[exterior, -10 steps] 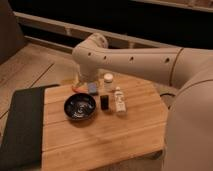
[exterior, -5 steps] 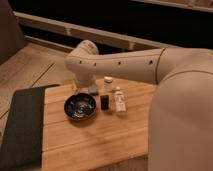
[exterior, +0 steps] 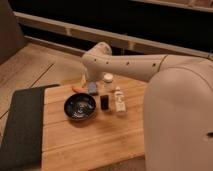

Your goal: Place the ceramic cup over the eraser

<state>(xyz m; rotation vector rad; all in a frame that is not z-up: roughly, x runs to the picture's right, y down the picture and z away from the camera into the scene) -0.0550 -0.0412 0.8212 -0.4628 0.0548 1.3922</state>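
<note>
The ceramic cup (exterior: 108, 78), small and cream-white, stands at the back of the wooden board (exterior: 90, 140). The eraser (exterior: 104, 102), a small black upright block, stands in front of it, apart from it. My arm reaches in from the right, and its end bends down behind the board. The gripper (exterior: 84, 79) hangs at the board's back edge, to the left of the cup and beside the blue-grey block (exterior: 93, 88). It holds nothing that I can see. The arm hides most of it.
A dark round bowl (exterior: 79, 106) sits left of the eraser. A white bottle-like object (exterior: 119, 100) lies to its right. A small orange thing (exterior: 77, 89) lies behind the bowl. A dark mat (exterior: 20, 125) covers the left. My arm's pale body (exterior: 180, 120) fills the right.
The arm's end has swung back to the right and lower, closer to the board's back edge. The cup, the eraser and the other things have not moved.
</note>
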